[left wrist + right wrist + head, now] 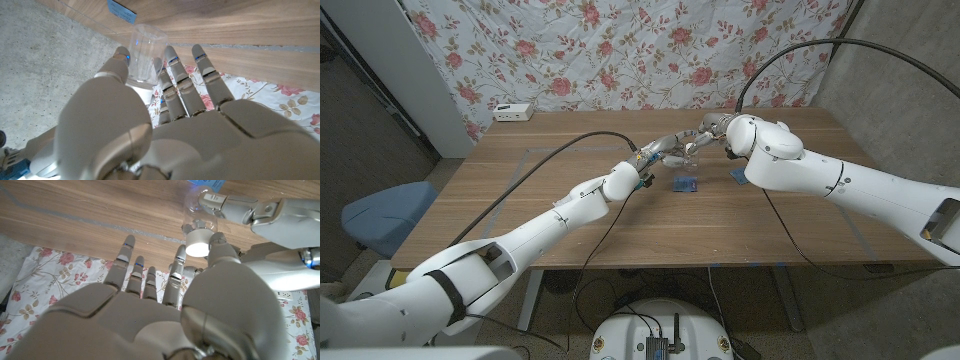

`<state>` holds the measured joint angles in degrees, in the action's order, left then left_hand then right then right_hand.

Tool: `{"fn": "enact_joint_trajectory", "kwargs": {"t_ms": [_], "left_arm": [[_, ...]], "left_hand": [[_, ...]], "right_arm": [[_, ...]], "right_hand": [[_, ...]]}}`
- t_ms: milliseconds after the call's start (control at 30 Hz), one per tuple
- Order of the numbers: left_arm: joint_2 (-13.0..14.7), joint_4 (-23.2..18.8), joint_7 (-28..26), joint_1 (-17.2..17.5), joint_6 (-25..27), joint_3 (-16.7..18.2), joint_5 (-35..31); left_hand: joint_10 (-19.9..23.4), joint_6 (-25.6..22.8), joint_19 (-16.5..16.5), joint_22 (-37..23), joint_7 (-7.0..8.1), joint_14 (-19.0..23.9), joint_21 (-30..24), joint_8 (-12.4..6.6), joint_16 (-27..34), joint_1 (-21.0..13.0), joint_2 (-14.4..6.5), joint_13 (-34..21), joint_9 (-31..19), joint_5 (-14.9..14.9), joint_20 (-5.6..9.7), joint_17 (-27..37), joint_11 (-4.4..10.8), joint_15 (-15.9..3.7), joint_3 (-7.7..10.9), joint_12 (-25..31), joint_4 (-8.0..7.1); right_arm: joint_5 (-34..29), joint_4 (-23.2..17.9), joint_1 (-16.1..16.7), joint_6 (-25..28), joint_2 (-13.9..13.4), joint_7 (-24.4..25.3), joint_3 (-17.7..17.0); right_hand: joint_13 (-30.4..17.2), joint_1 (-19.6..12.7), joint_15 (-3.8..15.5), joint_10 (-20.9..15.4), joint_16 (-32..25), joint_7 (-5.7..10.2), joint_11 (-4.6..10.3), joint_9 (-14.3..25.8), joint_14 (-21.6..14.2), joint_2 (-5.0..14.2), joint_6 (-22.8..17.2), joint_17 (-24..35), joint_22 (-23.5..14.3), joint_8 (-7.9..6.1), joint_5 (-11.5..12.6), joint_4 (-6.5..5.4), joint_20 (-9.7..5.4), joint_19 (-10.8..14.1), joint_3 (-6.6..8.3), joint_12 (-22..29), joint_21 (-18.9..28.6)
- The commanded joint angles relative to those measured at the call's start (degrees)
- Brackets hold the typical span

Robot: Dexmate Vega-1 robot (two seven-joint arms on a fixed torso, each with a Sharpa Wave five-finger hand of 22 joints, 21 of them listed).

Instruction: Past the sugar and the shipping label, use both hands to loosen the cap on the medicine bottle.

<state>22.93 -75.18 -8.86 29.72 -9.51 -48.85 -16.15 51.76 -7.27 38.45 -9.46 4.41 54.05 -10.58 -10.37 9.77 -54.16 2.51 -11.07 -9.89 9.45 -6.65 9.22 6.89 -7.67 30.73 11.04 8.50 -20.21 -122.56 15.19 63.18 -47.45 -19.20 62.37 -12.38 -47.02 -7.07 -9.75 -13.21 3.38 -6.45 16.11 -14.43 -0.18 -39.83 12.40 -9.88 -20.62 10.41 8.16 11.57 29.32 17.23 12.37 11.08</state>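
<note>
The medicine bottle [692,151] is clear with a white cap [198,245], and it is held over the far middle of the table. My left hand [665,150] grips its clear body [147,50] between thumb and fingers [172,62]. My right hand [713,128] meets it from the other side. Its thumb and a finger [180,255] sit on either side of the cap, not pinching it. In the right wrist view, my left hand's fingers [235,205] wrap the bottle [200,207].
A blue packet [685,183] lies on the wooden table [520,200] just in front of the hands. A second blue piece [738,175] lies to its right. A white box [513,112] sits at the back left corner. A blue chair [380,215] stands left of the table.
</note>
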Motion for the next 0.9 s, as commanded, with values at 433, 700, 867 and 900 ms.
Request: {"fn": "enact_joint_trajectory", "kwargs": {"t_ms": [433, 700, 867, 900], "left_arm": [[0.09, -0.25, -0.05, 0.17, -0.28, 0.05, -0.12], [0.06, -0.21, 0.04, 0.13, -0.45, 0.02, -0.17], [0.11, -0.27, 0.1, 0.16, -0.39, 0.07, -0.16], [0.1, -0.21, 0.09, 0.14, -0.44, 0.08, -0.14]], "left_hand": [[1.63, -0.43, -0.27, -0.11, 0.06, 0.05, -0.06, -0.3, 0.25, -0.42, -0.49, -0.32, -0.1, 0.49, 0.14, 0.07, 1.26, -2.68, 0.3, 0.19, -0.02], [1.72, -0.43, -0.26, -0.12, 0.07, 0.04, -0.07, -0.29, 0.26, -0.31, -0.56, -0.32, -0.1, 0.49, 0.15, 0.06, 1.36, -2.62, 0.31, 0.23, -0.09], [1.64, -0.43, -0.27, -0.12, 0.03, 0.08, -0.07, -0.28, 0.26, -0.2, -0.55, -0.31, -0.1, 0.49, 0.09, 0.04, 1.34, -2.59, 0.31, 0.21, -0.14], [1.63, -0.45, -0.29, -0.12, 0.03, 0.07, -0.06, -0.28, 0.26, -0.19, -0.53, -0.31, -0.1, 0.49, 0.12, 0.03, 1.3, -2.61, 0.31, 0.2, -0.13]], "right_arm": [[-0.54, -1.17, 1.37, 0.42, -0.32, 2.24, -0.04], [-0.38, -1.42, 1.73, 0.5, -0.46, 2.45, -0.26], [0.16, -1.39, 2.09, -0.01, -0.5, 2.65, -0.8], [0.12, -1.36, 2.04, 0.2, -0.42, 2.62, -0.74]], "right_hand": [[-0.32, -2.11, 1.16, -1.96, -0.89, 1.9, 1.07, 1.42, -1.82, 1.07, -3.44, 0.55, -0.11, -2.99, 0.2, 1.05, -0.63, 1.46, 1.64, 0.39, 0.59], [-0.31, -3.49, 1.7, -2.39, -1.01, 2.97, 1.54, 1.82, -2.27, 1.57, -4.08, 0.62, -0.11, -3.78, 0.27, 1.5, -0.66, 1.87, 2.51, 0.37, 0.63], [-0.3, -5.3, 1.98, -2.36, -0.99, 3.61, 1.96, 1.97, -2.34, 2.26, -3.96, 0.66, -0.1, -4.07, 0.4, 1.96, -0.68, 1.94, 3.59, 0.2, 0.56], [-0.3, -5.68, 2.0, -2.36, -0.98, 3.87, 1.98, 1.94, -2.33, 2.46, -3.61, 0.68, -0.1, -3.97, 0.43, 2.01, -0.71, 1.93, 3.84, 0.16, 0.54]]}}
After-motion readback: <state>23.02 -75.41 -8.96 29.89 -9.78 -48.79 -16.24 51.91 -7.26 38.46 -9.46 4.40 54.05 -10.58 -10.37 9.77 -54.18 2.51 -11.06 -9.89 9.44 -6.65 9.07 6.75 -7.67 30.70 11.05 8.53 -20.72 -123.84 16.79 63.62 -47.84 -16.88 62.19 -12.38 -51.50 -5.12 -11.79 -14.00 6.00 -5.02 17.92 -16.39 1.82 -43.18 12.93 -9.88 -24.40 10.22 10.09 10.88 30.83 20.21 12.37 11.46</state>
